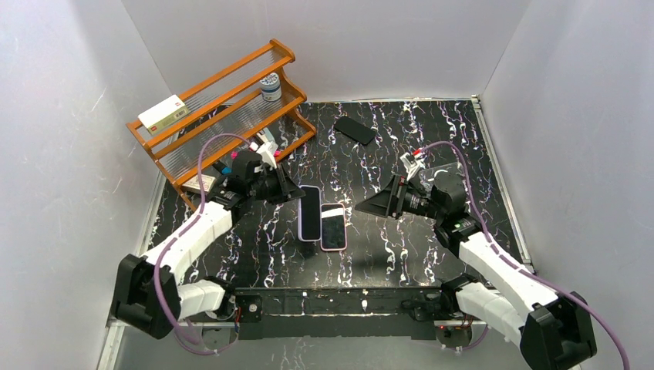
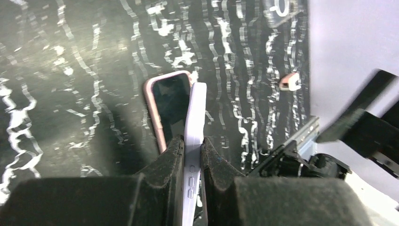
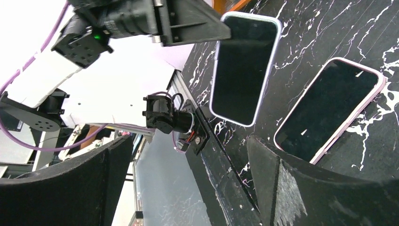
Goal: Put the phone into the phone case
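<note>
From up top, the left hand (image 1: 297, 190) was clamped on the far end of the lavender phone case (image 1: 310, 214). The case was held above the counter (image 1: 401, 250) just beside the pink-rimmed phone (image 1: 333, 228). The right hand (image 1: 370, 206) hung near the phone. Left wrist cam showed both fingers (image 2: 171, 153) pinching the case edge-on. Right wrist cam showed its jaws spread wide, gripping nothing.
</note>
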`<control>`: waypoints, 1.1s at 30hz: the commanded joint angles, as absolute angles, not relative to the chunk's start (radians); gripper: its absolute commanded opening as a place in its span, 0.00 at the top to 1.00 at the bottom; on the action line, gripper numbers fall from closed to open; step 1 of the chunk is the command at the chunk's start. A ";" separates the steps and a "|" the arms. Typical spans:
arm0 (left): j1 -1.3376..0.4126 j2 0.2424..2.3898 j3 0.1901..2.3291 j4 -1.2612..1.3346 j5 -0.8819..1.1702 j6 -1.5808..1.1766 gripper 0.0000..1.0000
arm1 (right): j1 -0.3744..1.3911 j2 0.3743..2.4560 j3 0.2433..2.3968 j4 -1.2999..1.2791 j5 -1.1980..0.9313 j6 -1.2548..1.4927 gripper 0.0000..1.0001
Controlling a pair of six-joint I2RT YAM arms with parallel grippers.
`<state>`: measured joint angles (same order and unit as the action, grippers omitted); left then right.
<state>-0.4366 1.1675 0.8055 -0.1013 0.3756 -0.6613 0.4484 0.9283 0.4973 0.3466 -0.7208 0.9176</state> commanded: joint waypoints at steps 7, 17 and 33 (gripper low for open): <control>-0.342 1.340 0.731 -0.090 0.463 -0.554 1.00 | 0.450 0.856 0.545 0.206 -0.666 0.849 0.01; -0.336 1.371 0.757 -0.223 0.298 -0.448 0.67 | 0.451 0.920 0.676 -0.053 -0.508 0.815 0.01; -0.339 1.216 0.825 -0.327 0.313 -0.318 0.02 | 0.446 1.262 0.866 -0.209 -0.147 0.723 0.01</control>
